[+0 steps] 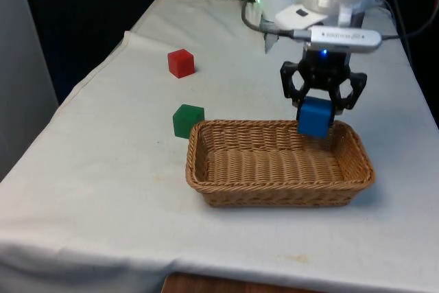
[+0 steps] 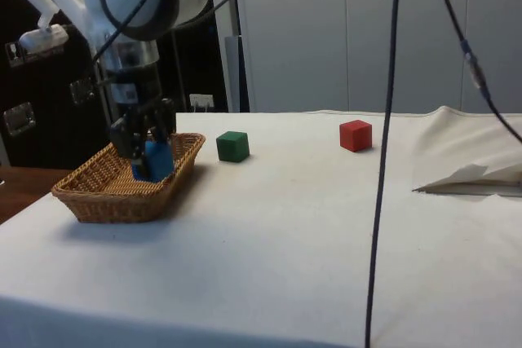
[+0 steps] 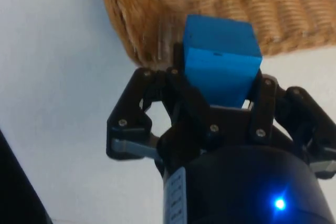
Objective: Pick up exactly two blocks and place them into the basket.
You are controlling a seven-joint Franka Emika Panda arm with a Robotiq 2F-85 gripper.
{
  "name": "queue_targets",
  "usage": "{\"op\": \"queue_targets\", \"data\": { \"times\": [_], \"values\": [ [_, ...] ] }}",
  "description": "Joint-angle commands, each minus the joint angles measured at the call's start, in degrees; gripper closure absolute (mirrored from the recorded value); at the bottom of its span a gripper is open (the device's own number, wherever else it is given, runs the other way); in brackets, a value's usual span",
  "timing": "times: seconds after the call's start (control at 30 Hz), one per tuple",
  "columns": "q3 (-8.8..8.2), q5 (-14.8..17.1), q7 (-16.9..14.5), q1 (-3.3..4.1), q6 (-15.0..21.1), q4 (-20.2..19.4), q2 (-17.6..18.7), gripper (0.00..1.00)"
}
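Jaws [image 1: 317, 116] clamped — blue block [image 1: 315, 117]

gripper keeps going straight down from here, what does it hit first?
Probably the basket: the gripper, shut on the blue block, points down by the far rim. The wrist view suggests the block could meet that rim rather than the woven floor; depth is unclear.

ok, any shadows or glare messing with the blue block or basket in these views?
Front view: even light, soft shadow under the basket, the blue block in the gripper reads clearly. Side view: bright wall behind, basket casts a faint shadow on the cloth, block partly shaded by the gripper. Wrist view: no glare on the block; weave slightly soft.
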Motion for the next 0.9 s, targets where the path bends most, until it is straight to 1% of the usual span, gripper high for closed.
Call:
{"op": "queue_targets", "data": {
  "times": [0.0, 0.17, 0.2, 0.23, 0.27, 0.3, 0.33, 0.43, 0.5, 0.57, 0.6, 0.63, 0.73, 0.77, 0.8, 0.87],
  "values": [
    [0.29, 0.5, 0.2, -0.34, -0.5, 2.2, 2.1, 0.97],
    [0.23, 1.3, 0.3, -0.69, -0.3, 6.3, 6.2, 0.97],
    [0.17, 1.6, 0.3, -0.97, -0.3, 8.0, 7.7, 0.97],
    [0.17, 1.8, 0.3, -1.03, -0.3, 8.7, 8.4, 0.97],
    [-0.11, 1.2, 0.4, -0.57, 0.1, 7.4, 7.3, 0.97],
    [0.17, 1.8, 0.3, -1.03, -0.3, 8.7, 8.4, 0.97],
    [0.06, 2.1, 0.3, -1.09, -0.5, 9.9, 9.4, 0.97],
    [-0.06, 2.2, 0.4, -1.15, -0.6, 11.0, 10.2, 0.97],
    [-0.06, 2.2, 0.5, -1.15, -0.5, 11.3, 10.5, 0.82],
    [-0.06, 2.2, 0.5, -1.15, -0.5, 11.4, 10.5, 0.63],
    [-0.23, 1.9, 0.5, -0.97, 0.0, 11.1, 10.4, 0.54],
    [-0.06, 2.2, 0.5, -1.15, -0.5, 11.4, 10.5, 0.54],
    [-0.06, 2.2, 0.5, -1.15, -0.5, 11.5, 10.6, 0.25],
    [-0.06, 2.2, 0.5, -1.15, -0.5, 11.5, 10.7, 0.05],
    [-0.06, 2.2, 0.5, -1.15, -0.5, 11.5, 10.7, 0.00],
    [-0.06, 2.2, 0.6, -1.15, -0.5, 11.5, 10.7, 0.00]
  ]
}}
